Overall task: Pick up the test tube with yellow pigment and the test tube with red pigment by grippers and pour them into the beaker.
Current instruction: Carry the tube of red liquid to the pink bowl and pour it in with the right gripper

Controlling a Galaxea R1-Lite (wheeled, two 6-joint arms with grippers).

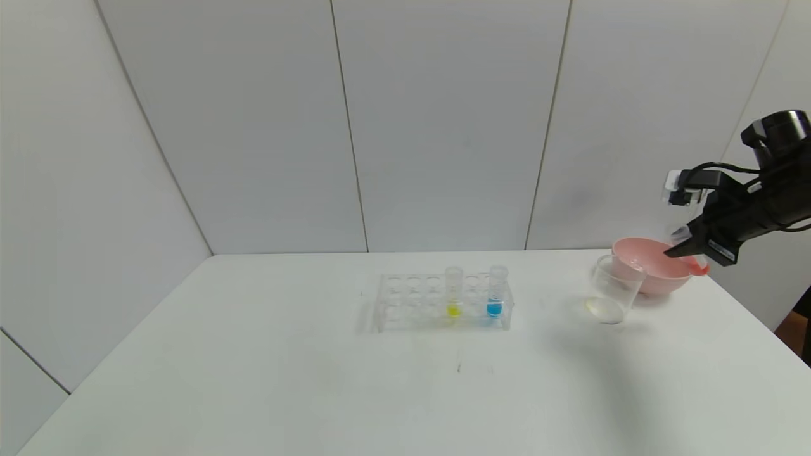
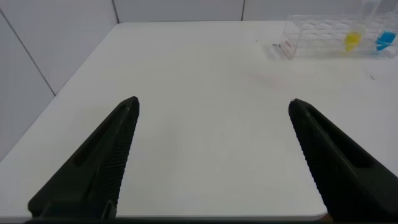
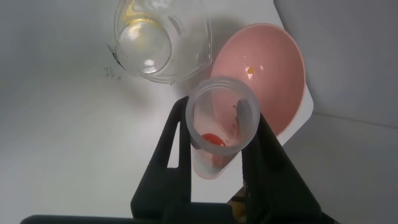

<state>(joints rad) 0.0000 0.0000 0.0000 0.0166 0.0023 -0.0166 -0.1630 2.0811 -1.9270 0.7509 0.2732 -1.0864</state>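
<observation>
Right gripper (image 3: 219, 140): I saw it clamped on the test tube with red pigment (image 3: 219, 124), raised over the far right of the table (image 1: 253, 380), above the near rim of the pink bowl (image 1: 652, 269).
Test tube with red pigment: tilted in the jaws in my head view, its red tip (image 1: 697, 267) lowest and over the bowl's right edge; the wrist camera looked down its open mouth at the red liquid in the bottom.
Beaker (image 1: 613, 292): upright on the table, just in front of and left of the pink bowl, touching or nearly touching it; I could not tell which.
Test tube with yellow pigment (image 1: 453, 292): stood upright in the clear rack (image 1: 412, 301) near the table's middle, well apart from the beaker.
Blue tube (image 1: 496, 291): in the same rack, to the right of the yellow one.
Left gripper (image 2: 211, 155): fingers spread wide over bare table on the left, holding nothing.
</observation>
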